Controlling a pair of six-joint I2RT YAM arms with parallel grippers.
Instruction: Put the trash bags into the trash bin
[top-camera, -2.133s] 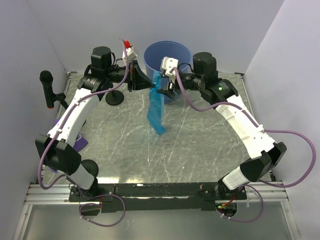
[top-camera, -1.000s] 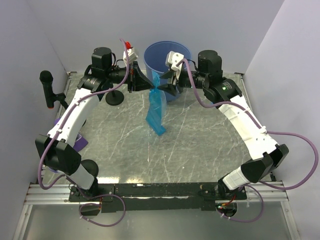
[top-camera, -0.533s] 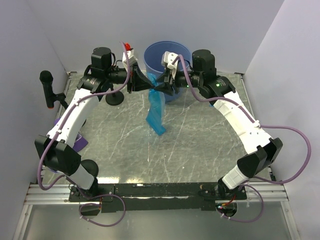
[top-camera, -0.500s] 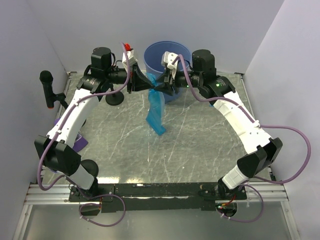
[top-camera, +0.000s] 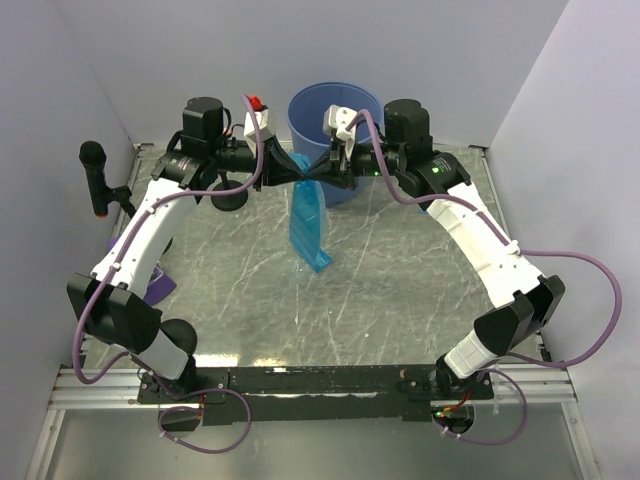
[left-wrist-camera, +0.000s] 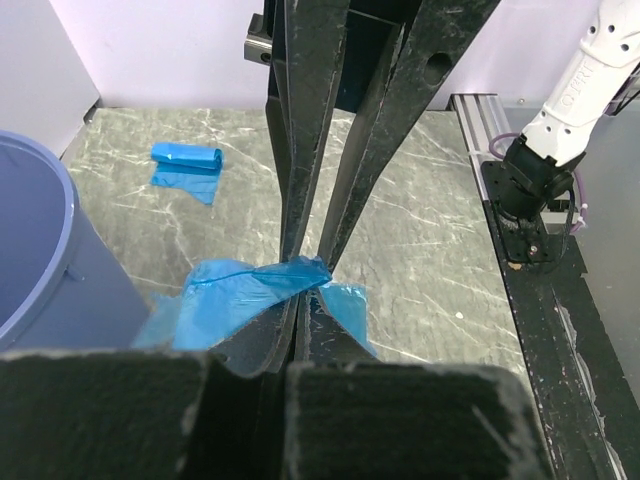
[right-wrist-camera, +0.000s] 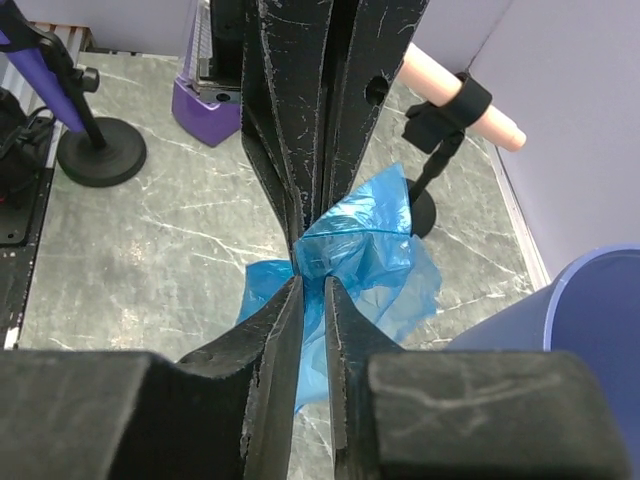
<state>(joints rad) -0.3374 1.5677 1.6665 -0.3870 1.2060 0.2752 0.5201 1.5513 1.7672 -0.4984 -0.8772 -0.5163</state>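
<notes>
- Upper centre: left end effector (top-camera: 297, 169) pinches and right end effector (top-camera: 322, 171) is closing on the top of the bag (top-camera: 307, 225), hanging just before the bin (top-camera: 345, 88).
- Likely a handover; next, one releases, the other lifts it over the rim.

From above, the top of the trash bag (top-camera: 306, 215) is lost where the left gripper (top-camera: 303, 171) and right gripper (top-camera: 321, 171) meet, too small for you to tell whether the right one has clamped the film. They cover the trash bin (top-camera: 310, 100)'s lower front, and both wrist views crop the bin at the edge
</notes>
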